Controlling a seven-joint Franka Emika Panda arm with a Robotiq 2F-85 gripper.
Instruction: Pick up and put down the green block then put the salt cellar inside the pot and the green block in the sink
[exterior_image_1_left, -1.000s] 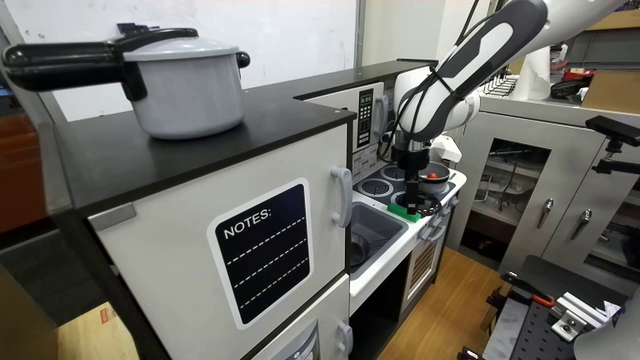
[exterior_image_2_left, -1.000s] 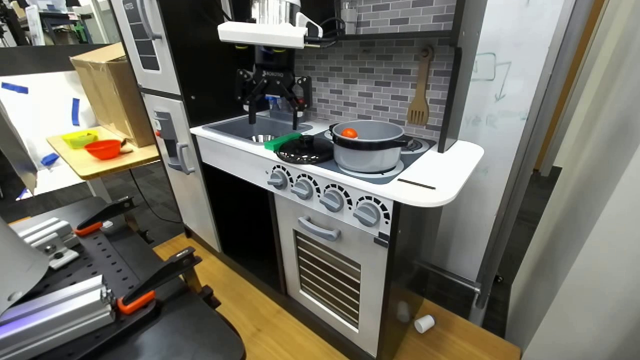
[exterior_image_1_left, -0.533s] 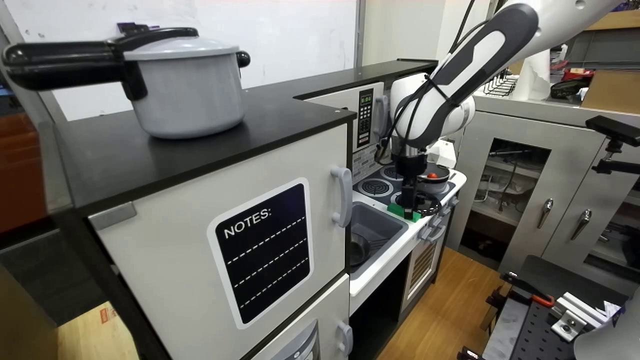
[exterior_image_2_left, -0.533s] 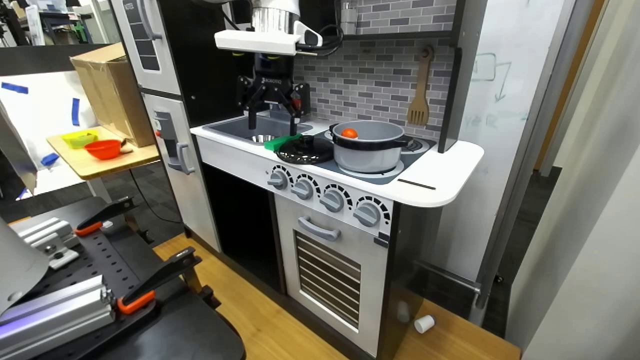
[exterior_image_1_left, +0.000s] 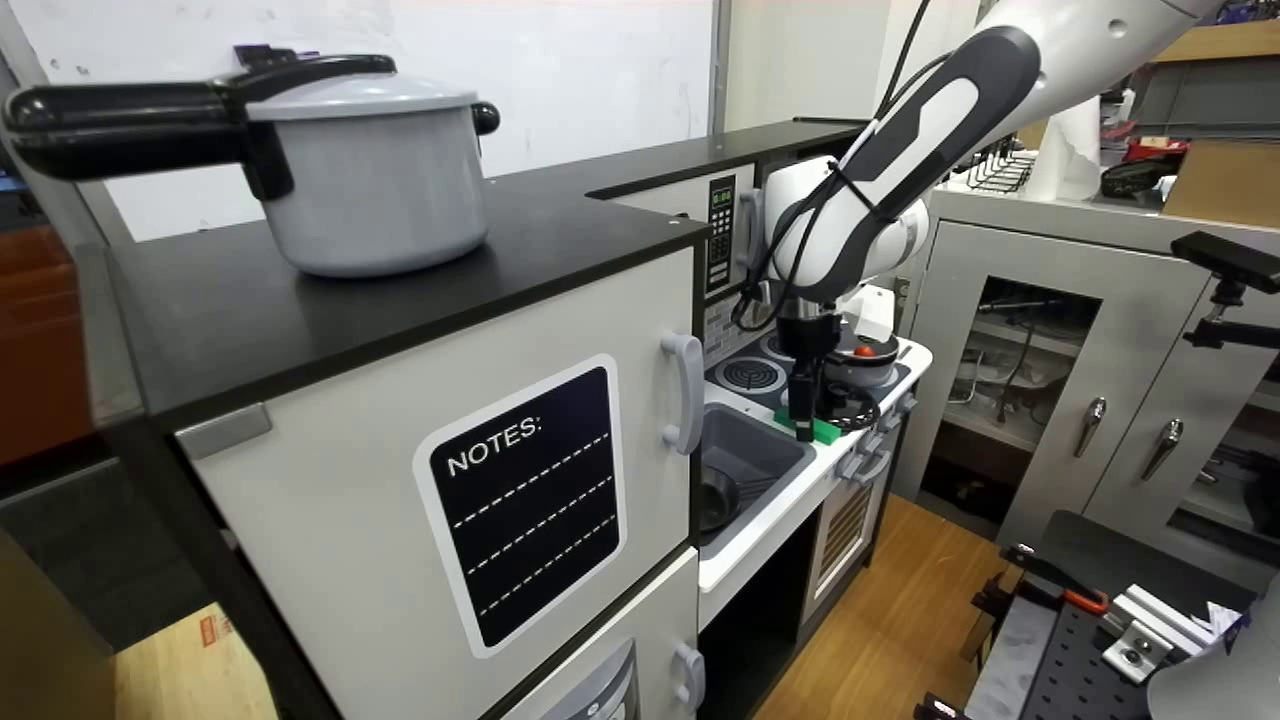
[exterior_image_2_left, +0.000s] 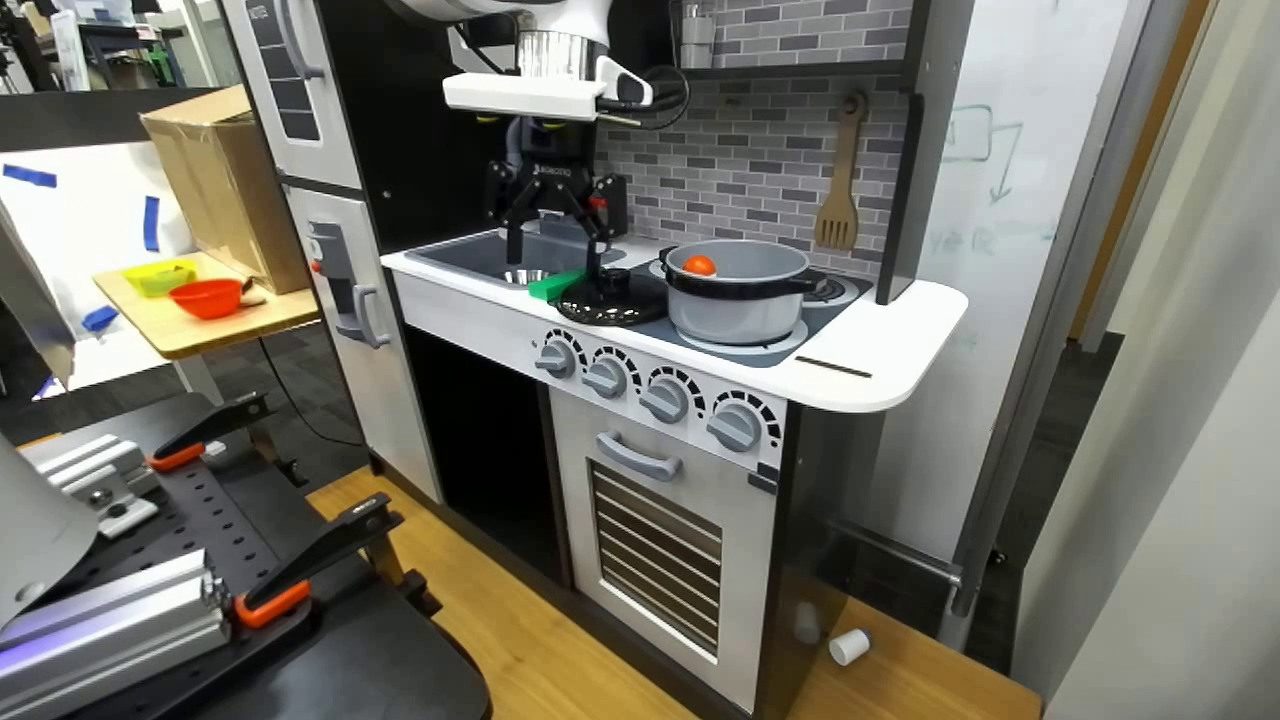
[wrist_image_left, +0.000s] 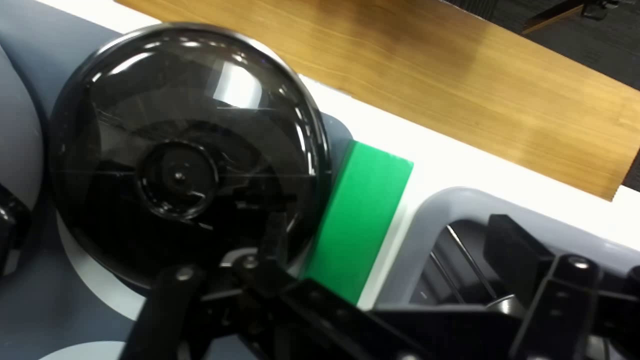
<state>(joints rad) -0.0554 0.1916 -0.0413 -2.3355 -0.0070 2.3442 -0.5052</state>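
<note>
The bright green rectangular block has one even, smooth-looking colour, with straight long sides and square corners at the end which can be seen; in the wrist view its other end is hidden. It lies on the white toy kitchen counter, between the grey rectangular sink basin and the shiny black round lid, very near to this lid, but whether they touch I cannot tell. Close to the block, the black two-finger gripper points downward; its jaws are spread wide and hold nothing. In the wrist view the block appears between the fingers, closer to the one which overlaps the lid. Farther along stands a grey round pot with a black band, containing a round orange-red object. A wooden spatula hangs on the grey brick-patterned wall.
</note>
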